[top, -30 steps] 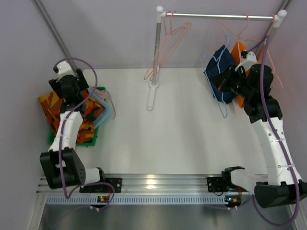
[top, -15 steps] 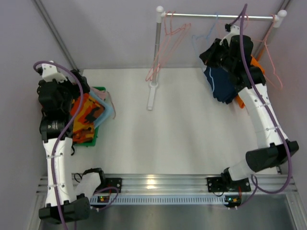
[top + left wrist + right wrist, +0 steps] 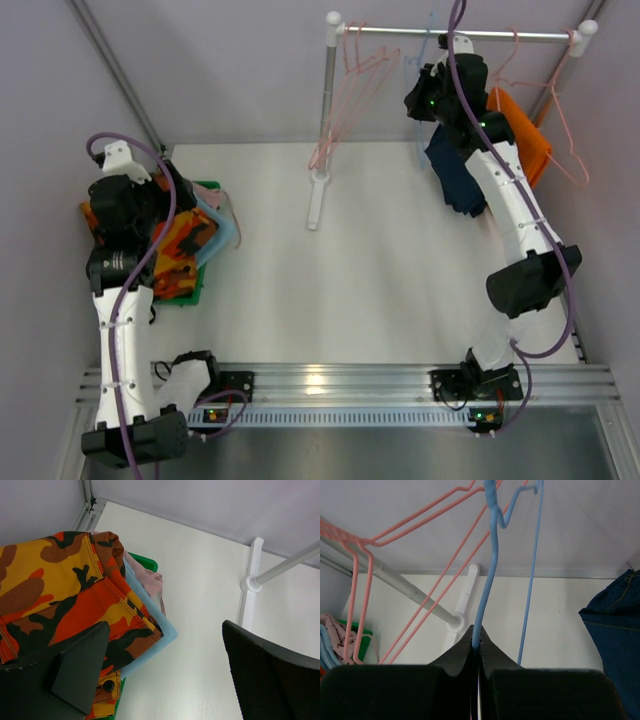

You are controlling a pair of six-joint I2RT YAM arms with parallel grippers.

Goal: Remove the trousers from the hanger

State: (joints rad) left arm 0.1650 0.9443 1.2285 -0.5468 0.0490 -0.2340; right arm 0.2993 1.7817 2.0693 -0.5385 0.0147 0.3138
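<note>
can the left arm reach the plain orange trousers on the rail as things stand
Probably not. The left gripper hangs open over the camouflage trousers at far left; the orange trousers hang far right on the rail, with the right arm and navy trousers between.

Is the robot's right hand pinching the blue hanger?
Yes, the right gripper is shut tight on the thin wire of the blue hanger.

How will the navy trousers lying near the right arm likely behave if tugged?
Probably floppy: the navy trousers lie in loose folds on the table. Likely heavyish for cloth; the stitched seams in the right wrist view suggest denim. The thin blue hanger, pinched by the right gripper, may swing or flex.
</note>
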